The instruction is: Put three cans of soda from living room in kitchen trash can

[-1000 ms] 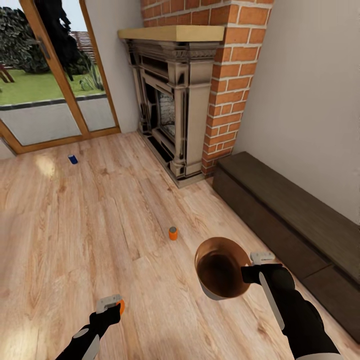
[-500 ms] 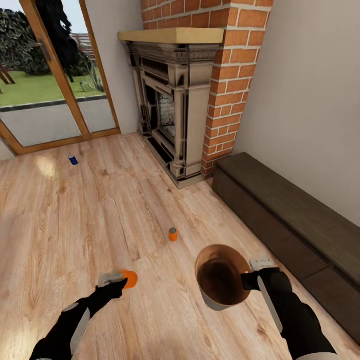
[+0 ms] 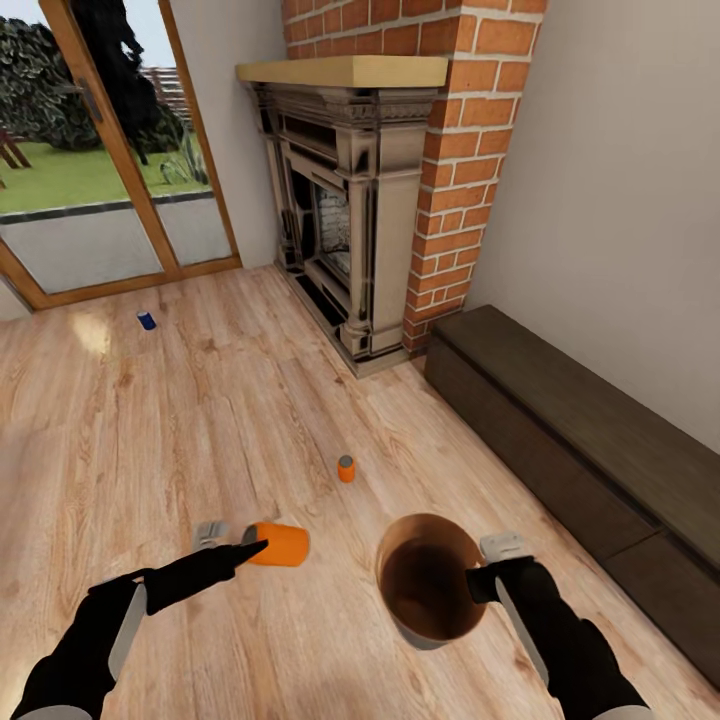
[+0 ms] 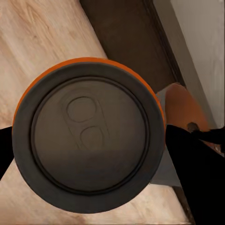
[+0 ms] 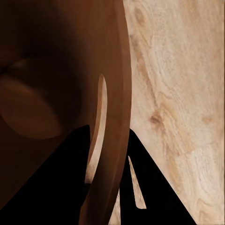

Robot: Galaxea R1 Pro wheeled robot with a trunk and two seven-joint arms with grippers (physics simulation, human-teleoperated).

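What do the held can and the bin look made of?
Held orange can: seemingly painted metal; its dull grey end shows a stamped pull-tab outline. Bin: material unclear, perhaps plastic or coated metal; pale matte outside, glossy brown inside with soft reflections.

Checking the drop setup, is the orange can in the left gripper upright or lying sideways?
Sideways. The held orange soda can lies horizontal in the left gripper, pointing toward the trash can.

Sideways orange can (image 3: 277, 544) beside tilted bin (image 3: 430, 578).
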